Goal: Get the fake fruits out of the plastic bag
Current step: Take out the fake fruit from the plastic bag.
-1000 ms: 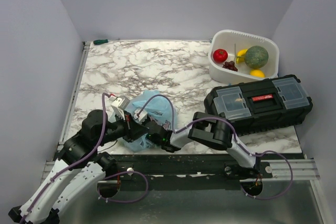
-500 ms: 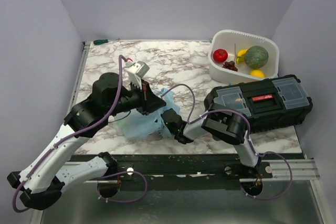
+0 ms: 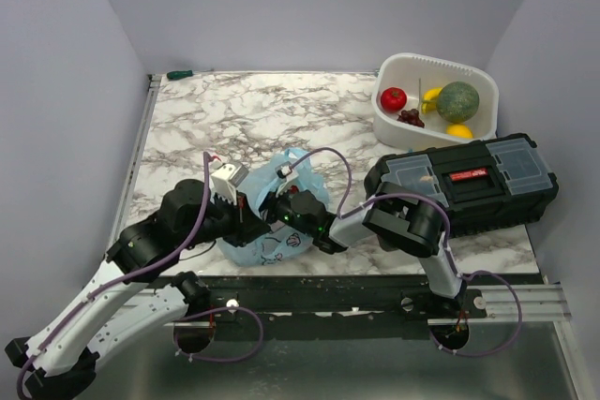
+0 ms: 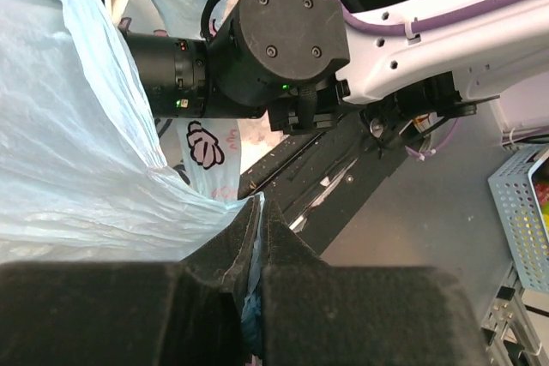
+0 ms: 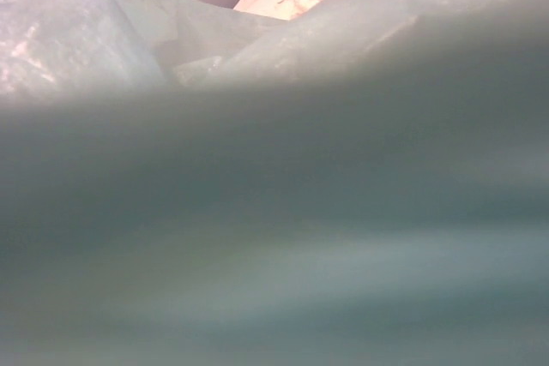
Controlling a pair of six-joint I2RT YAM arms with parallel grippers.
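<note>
The light-blue plastic bag point(image 3: 270, 241) hangs crumpled near the table's front edge, between my two arms. My left gripper point(image 3: 251, 211) is shut on a fold of the bag's film; in the left wrist view the film point(image 4: 77, 169) is pinched between the closed jaws of the gripper point(image 4: 260, 212). My right gripper point(image 3: 281, 205) is pushed into the bag from the right, and its fingers are hidden. Blurred bag film point(image 5: 274, 212) fills the right wrist view. The red tomato point(image 3: 394, 98), banana point(image 3: 430, 96), green melon point(image 3: 458, 100), citrus point(image 3: 459, 130) and grapes point(image 3: 411, 118) lie in the white tub point(image 3: 427, 65).
A black toolbox point(image 3: 459, 180) stands at the right, in front of the tub. A small green object point(image 3: 178, 73) lies at the far left corner of the marble table point(image 3: 244, 119). The right arm's wrist point(image 4: 274, 40) is close above my left fingers.
My left arm has come down and toward the front edge from its raised pose, bringing the bag with it. The right gripper stayed in the bag.
</note>
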